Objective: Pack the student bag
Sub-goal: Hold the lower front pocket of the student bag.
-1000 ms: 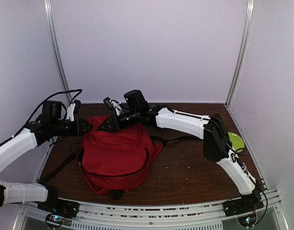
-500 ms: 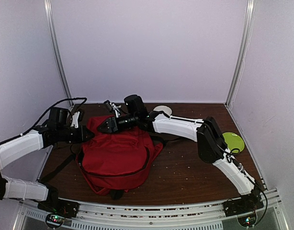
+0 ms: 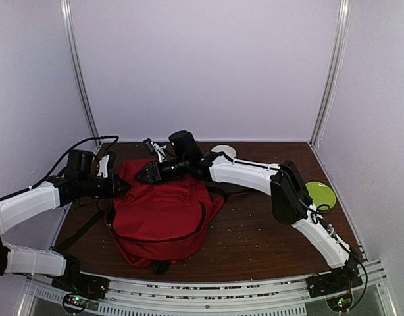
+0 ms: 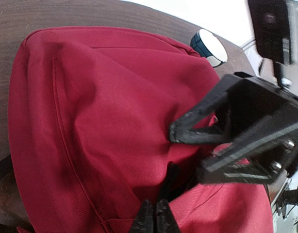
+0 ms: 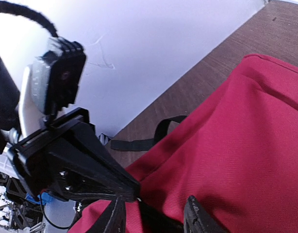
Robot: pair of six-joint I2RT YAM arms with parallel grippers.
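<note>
Red backpack [image 3: 159, 214] lies centre-left on the worktop [image 3: 268, 230], packing barely begun.
Left fingers [image 4: 146, 219] press together on a dark tab [image 4: 171, 177] at its top; right fingers [image 5: 197, 218] stand spread astride a fold. It looks shut, probably unpacked; a white round object [image 3: 223, 151] and green disc [image 3: 320, 193] lie outside.

Left claw [image 3: 123, 186] and right claw [image 3: 140, 174] meet at the student bag [image 3: 159, 214].

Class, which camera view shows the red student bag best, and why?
The top external view: the whole student bag is seen lying on the table. The left wrist view shows only a close stretch of its red fabric; the right wrist view shows one edge and a black strap.
</note>
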